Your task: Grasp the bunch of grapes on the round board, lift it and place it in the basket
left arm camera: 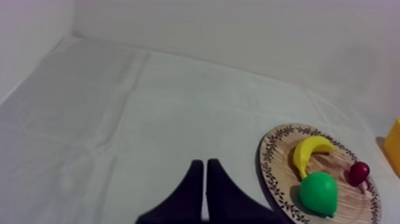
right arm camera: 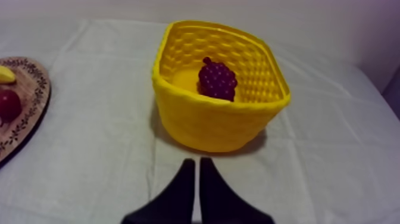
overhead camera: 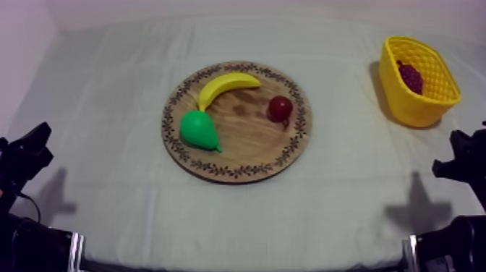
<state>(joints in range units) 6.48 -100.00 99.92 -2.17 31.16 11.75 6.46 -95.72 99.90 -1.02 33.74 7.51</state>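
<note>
the bunch of grapes [overhead camera: 410, 76] lies inside the yellow basket [overhead camera: 427, 107], dark purple against the woven yellow wall. the basket stands at the right side of the worktop [overhead camera: 108, 116], toward the far edge and well apart from the wooden board [overhead camera: 249, 148].

the board sits in the middle of the grey-white cloth and carries three pieces of toy fruit. a banana [overhead camera: 226, 87] curves along the far rim. a green pear [overhead camera: 198, 130] lies at the left side, its narrow end pointing toward the near right. a small red fruit [overhead camera: 280, 108] sits at the right side, apart from the other two. the banana's lower end comes close to the pear, and i cannot tell whether they touch.

the left gripper [left arm camera: 205, 165] sits low at the left side of the worktop. its two black fingers are pressed together into a narrow wedge, clenched on nothing, and it points across bare cloth with the board off to one side. the right gripper [right arm camera: 197, 162] sits low at the right side, its fingers likewise lying together and grasping nothing. it is aimed at the near wall of the basket and is apart from it. from there the grapes show over the rim, down within the basket.
</note>
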